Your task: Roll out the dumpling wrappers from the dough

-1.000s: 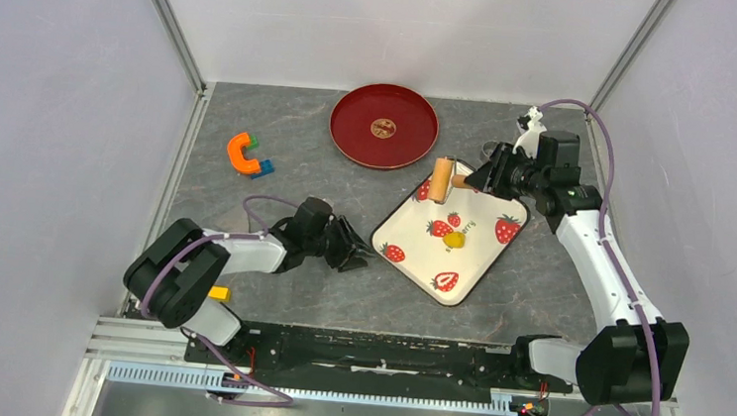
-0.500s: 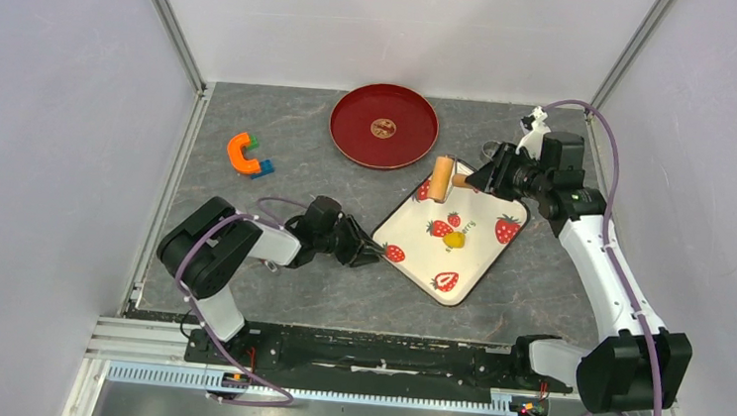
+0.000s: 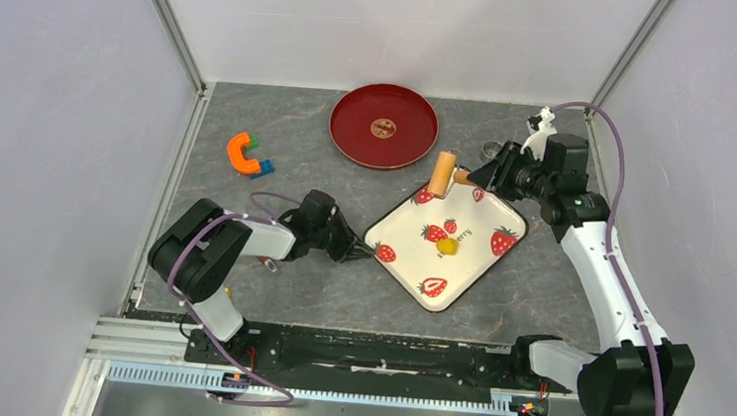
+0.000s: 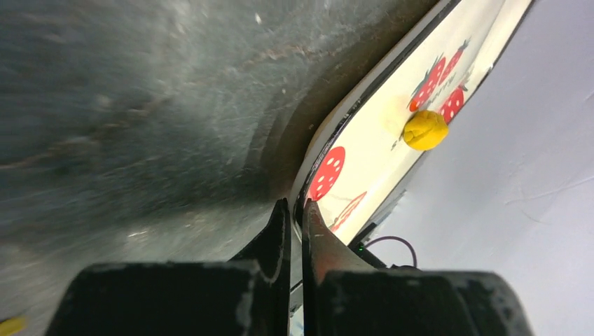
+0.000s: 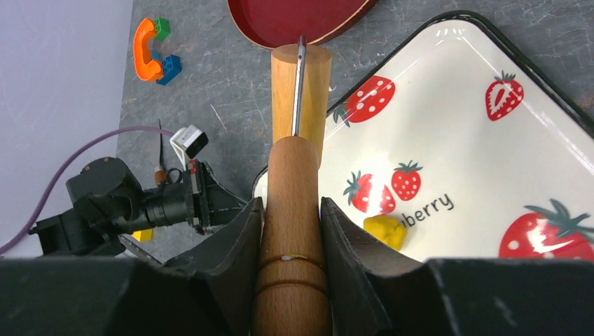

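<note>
Two claws, two grips. My left claw is pressed together on the corner rim of the strawberry tray. My right claw pinches the wooden handle of the rolling pin, whose roller lies ahead of it at the tray's far edge, just short of the red plate.

The small yellow lump of dough sits mid-tray between my claws, touching neither.

Only the overhead view takes in the whole tray. My left wrist view shows the rim running into my left claw, with the desk a blur. My right wrist view catches an orange toy off to the side.

Whether the roller touches the tray I cannot tell.
</note>
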Controlling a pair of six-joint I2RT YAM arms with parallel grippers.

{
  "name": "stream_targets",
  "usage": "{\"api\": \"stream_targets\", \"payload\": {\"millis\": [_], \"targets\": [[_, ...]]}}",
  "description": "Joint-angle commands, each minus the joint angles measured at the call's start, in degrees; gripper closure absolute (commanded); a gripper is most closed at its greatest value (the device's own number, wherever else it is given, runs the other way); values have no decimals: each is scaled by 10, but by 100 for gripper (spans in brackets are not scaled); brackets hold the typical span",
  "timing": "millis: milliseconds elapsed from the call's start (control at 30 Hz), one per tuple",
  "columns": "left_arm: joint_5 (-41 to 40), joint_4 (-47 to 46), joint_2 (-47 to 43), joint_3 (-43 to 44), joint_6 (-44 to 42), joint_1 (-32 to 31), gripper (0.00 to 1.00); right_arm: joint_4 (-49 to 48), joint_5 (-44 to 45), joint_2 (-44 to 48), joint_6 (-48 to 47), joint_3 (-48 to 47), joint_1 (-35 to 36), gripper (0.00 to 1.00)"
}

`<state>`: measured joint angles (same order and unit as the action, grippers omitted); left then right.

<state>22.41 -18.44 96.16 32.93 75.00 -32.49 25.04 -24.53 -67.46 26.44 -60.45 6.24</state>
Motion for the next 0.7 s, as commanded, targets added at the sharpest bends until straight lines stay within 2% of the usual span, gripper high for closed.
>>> {"api": "stream_targets", "payload": {"millis": [0,133,267,433,467,500,567,667], "targets": [[6,162,-29,44,-198,47,98,-32,-22,7,3,-19,-1,100],[28,314,-14,117,-356,92,98,-15,-41,-9,-16,-35,-1,100],[-12,433,7,195,-475,109,98,16,-49,-28,-42,-53,-1,100],[-51,486,47,271,-517,112,97,39,-46,-39,-65,-62,-1,100],[-56,491,56,284,-520,111,93,43,-47,-41,-69,-62,-1,100],[-59,496,63,293,-521,111,82,48,-47,-44,-72,-64,-1,100],[-49,497,70,306,-517,112,69,57,-49,-49,-81,-67,-1,100],[-20,485,56,297,-495,113,58,67,-51,-55,-92,-72,0,100]]}}
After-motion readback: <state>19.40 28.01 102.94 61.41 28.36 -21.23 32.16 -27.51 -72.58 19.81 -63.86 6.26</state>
